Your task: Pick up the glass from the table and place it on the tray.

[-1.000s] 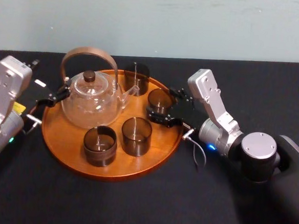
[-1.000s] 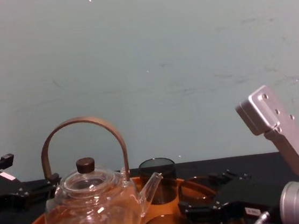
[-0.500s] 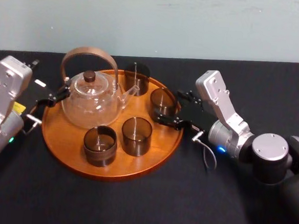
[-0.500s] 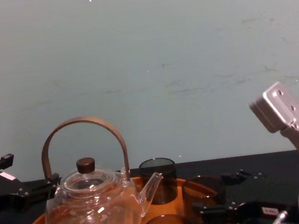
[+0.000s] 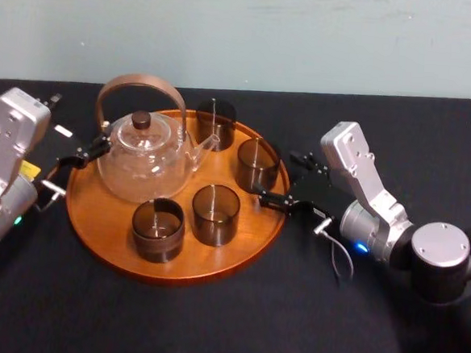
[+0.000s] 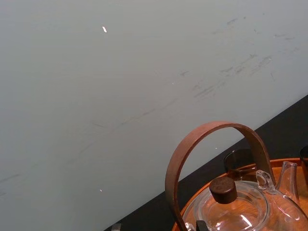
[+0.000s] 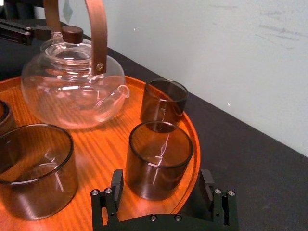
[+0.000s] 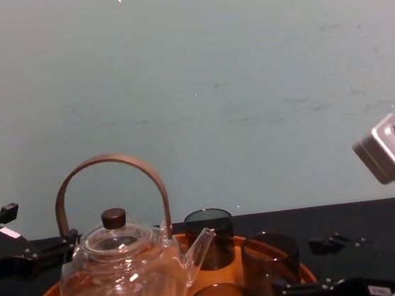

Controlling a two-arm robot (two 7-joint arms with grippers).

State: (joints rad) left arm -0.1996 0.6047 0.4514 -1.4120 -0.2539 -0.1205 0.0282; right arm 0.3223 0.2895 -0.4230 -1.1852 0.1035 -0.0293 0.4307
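- The glass (image 5: 257, 163) stands upright on the tray (image 5: 103, 216), its long axis vertical and its open mouth facing up.
- It sits near the tray's rim at about 2 o'clock, on the side nearest the right arm.
- In the right wrist view the glass is dark and see-through, with bare orange wood around its base.
- The right hand (image 5: 279, 178) is spread wide, at about 3 o'clock from the tray's middle, just at the rim.
- Its two fingers (image 7: 116, 185) point toward 9 o'clock. They stand either side of the glass's lower part with a gap on each side, touching nothing.
- The right arm (image 5: 370, 210) stretches low over the black tabletop (image 5: 209, 320) from 4 o'clock. Its silver wrist block is tilted up behind the hand.
- In the chest view the right hand lies low, about level with the tray's rim.
- The left hand (image 5: 79, 156) rests at the tray's 10 o'clock edge, close to the base of the teapot's handle. It is spread wide.
- The left arm (image 5: 6, 160) stands up from the tabletop's 9 o'clock side.
- A clear teapot (image 5: 144, 158) with a brown hoop handle stands on the tray toward 11 o'clock, spout pointing to 3 o'clock.
- Three other glasses (image 5: 214, 214) stand upright on the tray, at 12, 5 and 7 o'clock.
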